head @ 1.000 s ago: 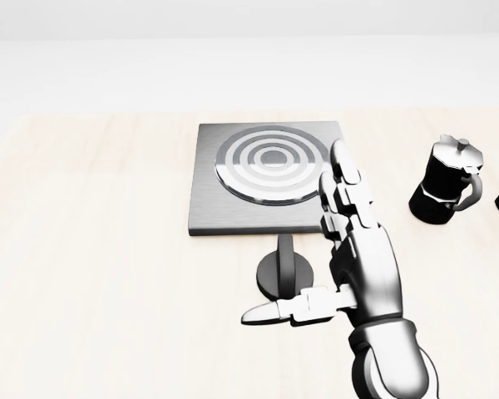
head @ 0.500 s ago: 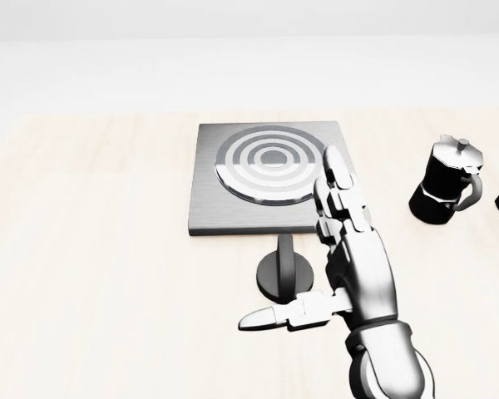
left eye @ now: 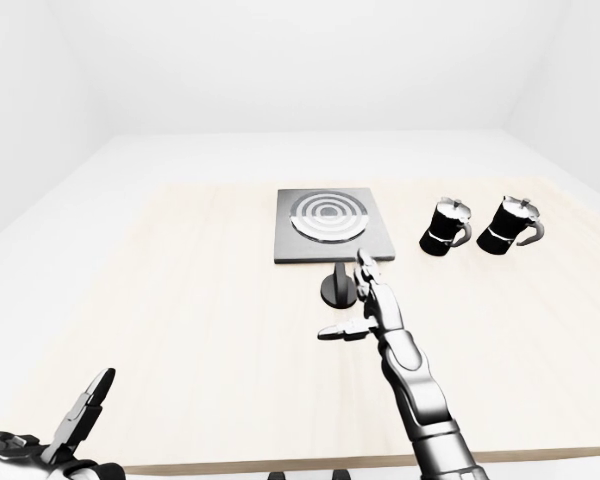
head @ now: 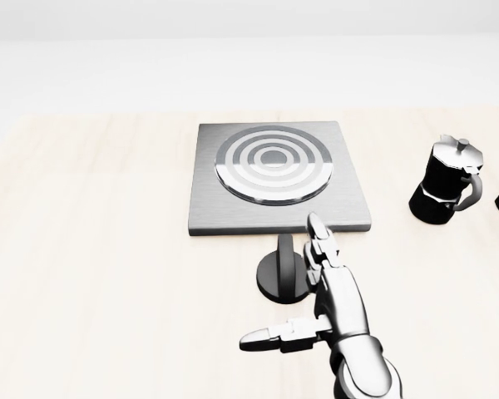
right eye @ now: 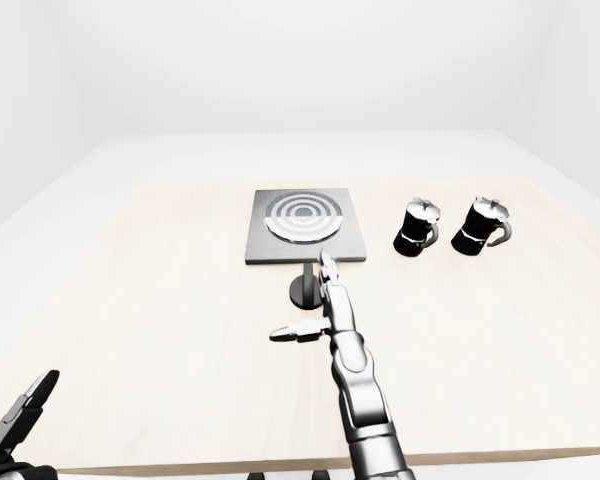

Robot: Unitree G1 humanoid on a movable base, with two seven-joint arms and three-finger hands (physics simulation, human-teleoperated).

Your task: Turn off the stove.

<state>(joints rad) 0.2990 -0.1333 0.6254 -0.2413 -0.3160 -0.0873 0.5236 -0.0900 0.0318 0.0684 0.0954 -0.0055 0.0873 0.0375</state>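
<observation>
The stove (head: 279,177) is a flat grey square plate with a ringed burner, on the pale wooden table (head: 91,249). Its black round knob (head: 280,274) stands just below the stove's lower edge in the head view. My right hand (head: 295,287) is open, its fingers (head: 323,245) pointing up along the knob's right side and its thumb (head: 270,336) stretched left below the knob. The hand is not closed round the knob. My left hand (left eye: 75,425) is open, low at the bottom left of the left-eye view, far from the stove.
Two black moka pots (left eye: 446,227) (left eye: 509,222) stand to the right of the stove. The table's near edge (left eye: 280,466) runs along the bottom of the left-eye view. White floor and walls surround the table.
My right hand has dropped lower in the head view. Its fingertips have come off the stove's right part and now stand beside the knob.
</observation>
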